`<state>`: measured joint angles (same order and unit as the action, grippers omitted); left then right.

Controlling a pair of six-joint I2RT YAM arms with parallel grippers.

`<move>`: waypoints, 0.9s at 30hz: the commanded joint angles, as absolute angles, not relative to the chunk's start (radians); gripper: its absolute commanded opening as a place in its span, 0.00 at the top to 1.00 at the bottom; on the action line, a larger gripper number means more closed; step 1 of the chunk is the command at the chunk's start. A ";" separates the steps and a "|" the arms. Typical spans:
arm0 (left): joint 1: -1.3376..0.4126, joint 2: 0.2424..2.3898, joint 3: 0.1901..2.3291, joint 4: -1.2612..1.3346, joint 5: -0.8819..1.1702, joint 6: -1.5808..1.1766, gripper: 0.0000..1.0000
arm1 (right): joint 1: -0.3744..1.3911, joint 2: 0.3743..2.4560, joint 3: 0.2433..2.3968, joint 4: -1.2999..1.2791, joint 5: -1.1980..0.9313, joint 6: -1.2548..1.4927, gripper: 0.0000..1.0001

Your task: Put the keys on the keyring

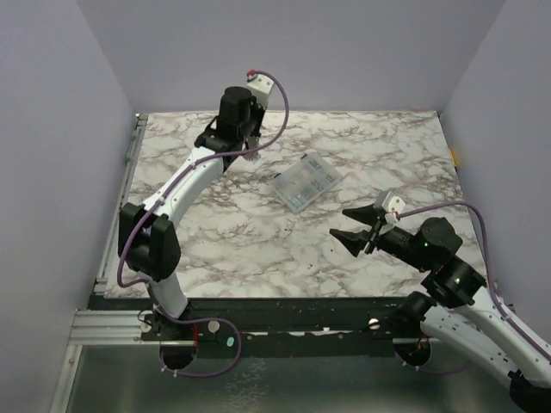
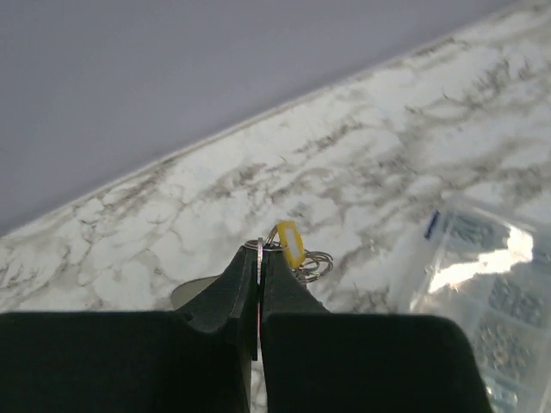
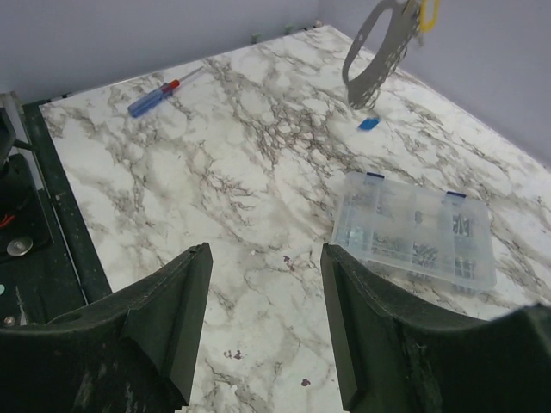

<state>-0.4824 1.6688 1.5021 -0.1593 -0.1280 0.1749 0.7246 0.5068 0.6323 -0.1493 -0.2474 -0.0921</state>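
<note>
Keyring pinched in left claw near far table edge; right claw spread wide.

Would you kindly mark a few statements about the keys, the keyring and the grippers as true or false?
1. The left gripper is shut on the keyring. True.
2. The screwdriver lies on the table. True.
3. The yellow key lies on the table. False: it is up at the left gripper's tips, beside the keyring.
4. The right gripper is open and empty. True.
5. The blue key is inside the box. False: it lies on the table beyond the box, apart from it.
</note>
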 commanded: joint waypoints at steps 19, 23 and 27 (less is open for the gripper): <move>-0.456 1.665 1.065 -0.254 -0.165 -0.061 1.00 | 0.723 0.579 0.624 -0.099 -0.242 -0.070 0.37; -0.477 1.645 1.050 -0.355 -0.119 -0.080 1.00 | 0.722 0.588 0.623 -0.087 -0.244 -0.072 0.36; -0.482 1.617 1.019 -0.385 -0.108 -0.111 1.00 | 0.722 0.597 0.625 -0.085 -0.244 -0.066 0.37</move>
